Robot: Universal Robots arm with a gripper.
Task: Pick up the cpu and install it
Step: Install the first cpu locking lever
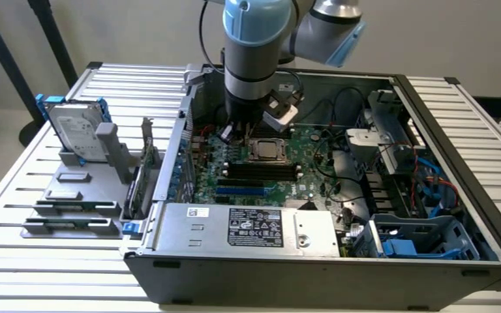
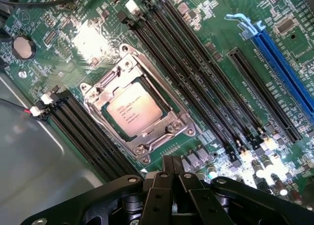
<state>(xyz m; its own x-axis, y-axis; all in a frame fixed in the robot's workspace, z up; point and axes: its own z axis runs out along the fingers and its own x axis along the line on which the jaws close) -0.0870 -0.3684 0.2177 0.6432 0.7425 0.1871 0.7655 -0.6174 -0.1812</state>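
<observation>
Slatted table (image 1: 33, 163) (computer case (image 1: 320, 261), holder (image 1: 72, 195))

The computer case (image 1: 320, 261) lies open on top, so the green board (image 1: 268, 176) can be reached from above. The arm (image 1: 255, 59) stands over the socket frame (image 2: 137, 109), where the chip (image 2: 133, 110) sits with bare space above it. Long dark slots (image 2: 196, 77) flank the socket on both sides. On the exterior view's right, cables (image 1: 338, 156) and drive cages (image 1: 398, 143) crowd the case; the power supply box (image 1: 242, 228) blocks the near edge.
</observation>
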